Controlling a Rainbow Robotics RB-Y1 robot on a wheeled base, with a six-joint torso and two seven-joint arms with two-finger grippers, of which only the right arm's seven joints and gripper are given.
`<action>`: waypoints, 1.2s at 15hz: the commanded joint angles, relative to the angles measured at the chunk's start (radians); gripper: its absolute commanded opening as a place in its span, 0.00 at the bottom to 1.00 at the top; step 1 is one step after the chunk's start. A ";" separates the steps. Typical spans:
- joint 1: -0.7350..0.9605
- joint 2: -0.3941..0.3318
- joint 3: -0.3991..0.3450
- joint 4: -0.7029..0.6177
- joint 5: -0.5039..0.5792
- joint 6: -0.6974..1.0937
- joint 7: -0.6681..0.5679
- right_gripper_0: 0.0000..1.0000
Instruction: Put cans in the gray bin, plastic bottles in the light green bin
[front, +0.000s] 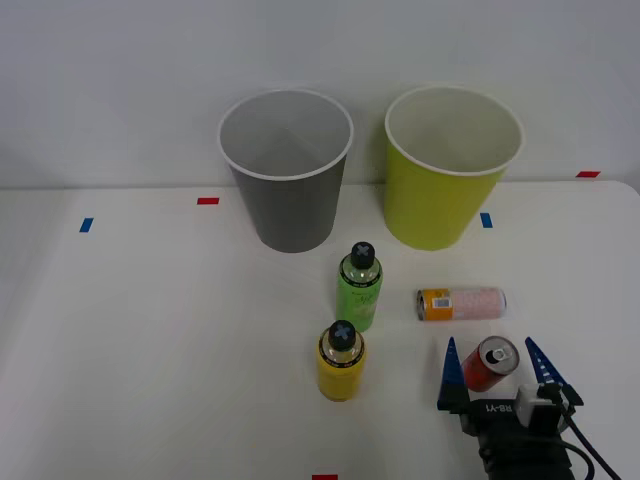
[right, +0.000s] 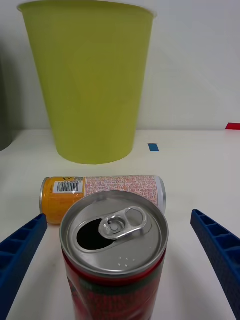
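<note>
While the right gripper (front: 497, 363) stands wide open, the upright red can (front: 491, 363) sits between its fingers, untouched; next it likely closes, then lifts toward the gray bin (front: 288, 200).

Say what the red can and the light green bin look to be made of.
Red can: metal, likely aluminium, by its brushed silver top with pull tab and opened mouth; printed glossy wall. Light green bin: probably paper or thin plastic, with a matte, smooth yellow-green wall and white rim.
</note>
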 joint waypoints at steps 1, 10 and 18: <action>0.000 -0.001 0.000 0.000 0.003 0.000 0.025 0.33; -0.002 0.033 0.002 0.000 0.022 0.000 0.031 0.00; 0.138 -0.033 -0.090 -0.241 0.083 0.117 -0.015 0.00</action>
